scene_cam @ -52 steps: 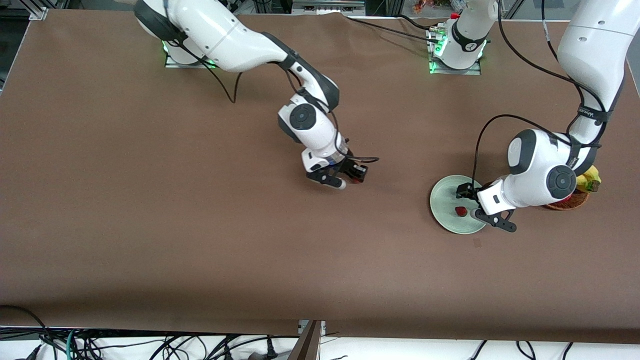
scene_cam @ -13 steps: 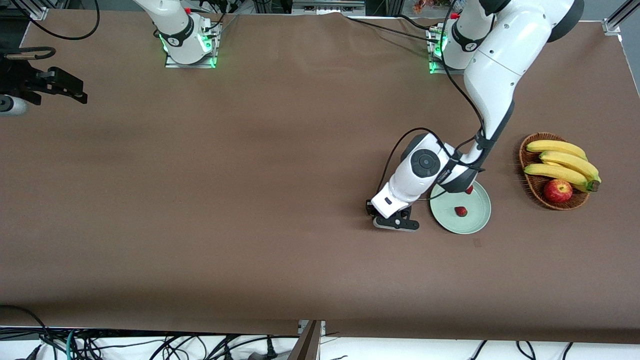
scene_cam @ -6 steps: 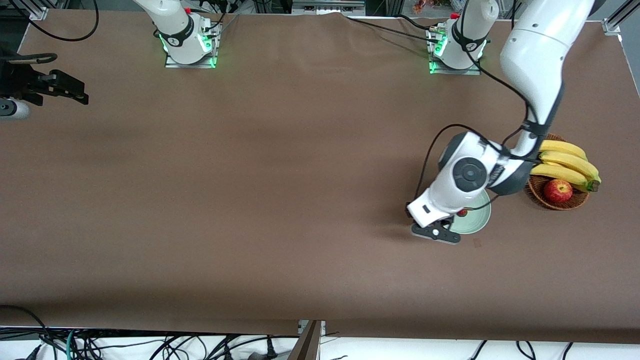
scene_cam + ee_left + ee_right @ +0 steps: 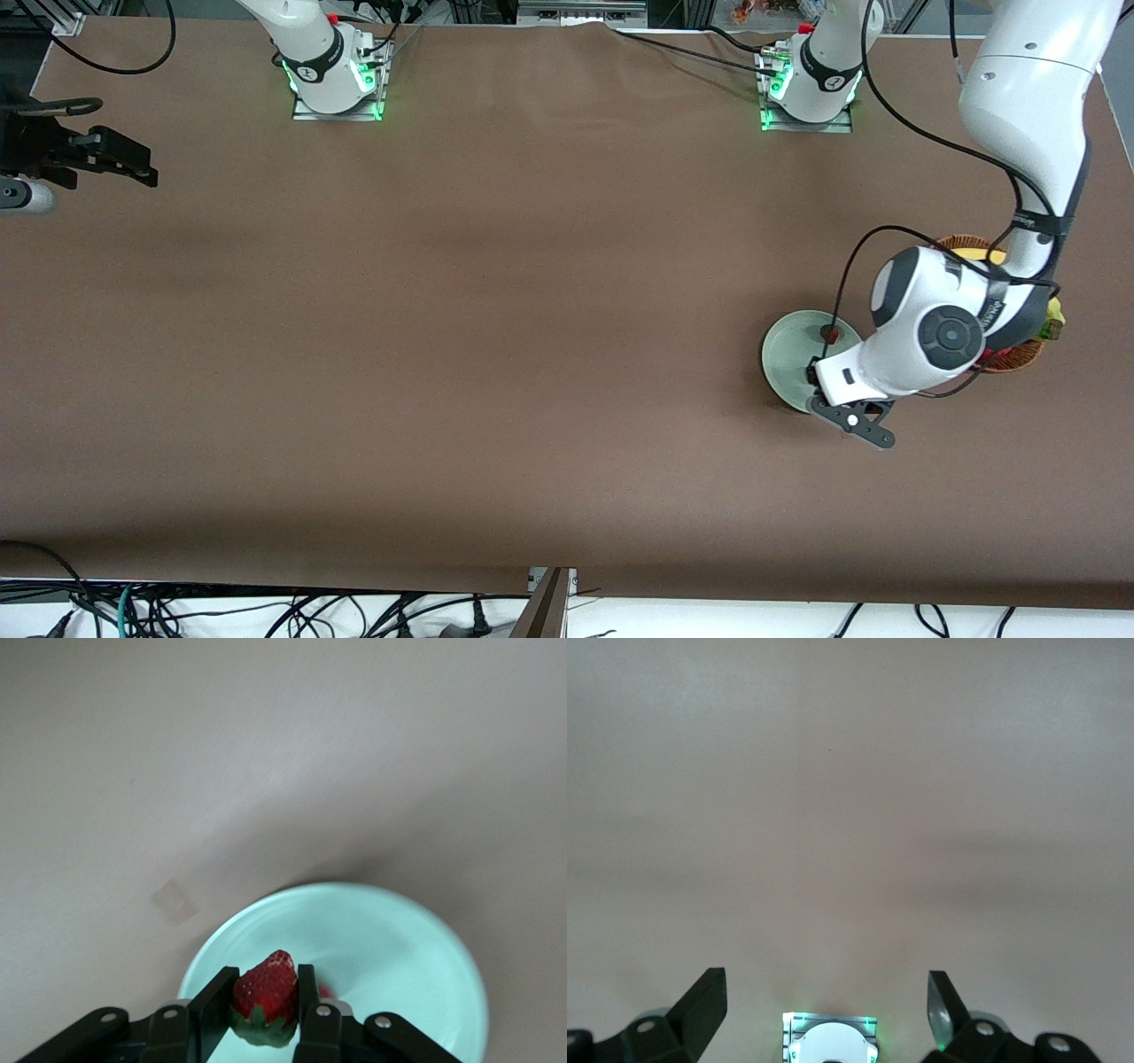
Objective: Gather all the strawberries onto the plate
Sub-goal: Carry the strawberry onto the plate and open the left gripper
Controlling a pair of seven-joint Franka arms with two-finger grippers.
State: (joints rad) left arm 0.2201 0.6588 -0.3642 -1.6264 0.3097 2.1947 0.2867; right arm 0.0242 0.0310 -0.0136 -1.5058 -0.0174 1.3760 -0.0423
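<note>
My left gripper [image 4: 819,390] is over the pale mint-green plate [image 4: 784,354], at its edge nearer the front camera. In the left wrist view the left gripper [image 4: 264,1001] is shut on a red strawberry [image 4: 264,990] with a green cap, held above the plate [image 4: 399,943]. A second strawberry [image 4: 830,334] lies on the plate, farther from the front camera. A sliver of red [image 4: 326,990] shows past one finger. The arm hides part of the plate. My right gripper [image 4: 89,159] waits open and empty at the right arm's end of the table, and it also shows in the right wrist view [image 4: 824,985].
A brown wicker basket [image 4: 1014,357] with bananas [image 4: 1052,317] stands beside the plate toward the left arm's end, mostly hidden by the left arm. The right arm's base [image 4: 830,1041] shows between the open right fingers.
The left arm has swung from the table beside the plate to over the plate's near edge, now covering the basket. The right arm left the table's middle four seconds ago and now waits.
</note>
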